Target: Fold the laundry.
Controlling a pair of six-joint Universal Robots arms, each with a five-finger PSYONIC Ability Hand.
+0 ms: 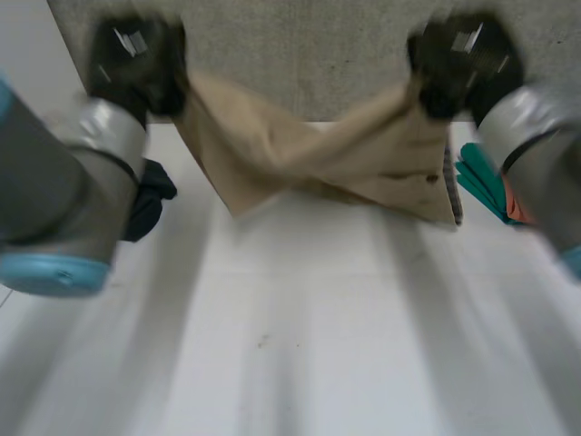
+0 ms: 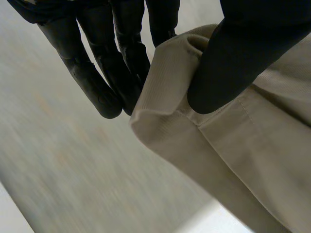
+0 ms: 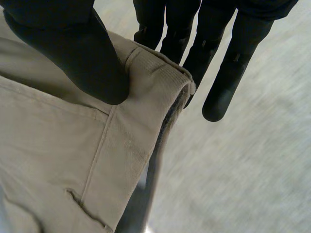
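Observation:
A beige garment (image 1: 318,163) hangs stretched and twisted between my two hands above the far edge of the white table (image 1: 300,336). My left hand (image 1: 145,64) pinches one top corner; its wrist view has the thumb (image 2: 233,68) pressing the hem of the beige cloth (image 2: 228,155) against the fingers (image 2: 121,63). At the other top corner my right hand (image 1: 458,64) does the same, thumb (image 3: 82,58) clamping the beige cloth (image 3: 73,145) against the fingers (image 3: 189,43). The garment's lower folds hang clear of the table.
A dark garment (image 1: 150,200) lies by my left arm at the table's left side. Teal and orange cloth (image 1: 490,186) lies at the right, beside my right arm. Grey carpet (image 1: 300,54) runs behind the table.

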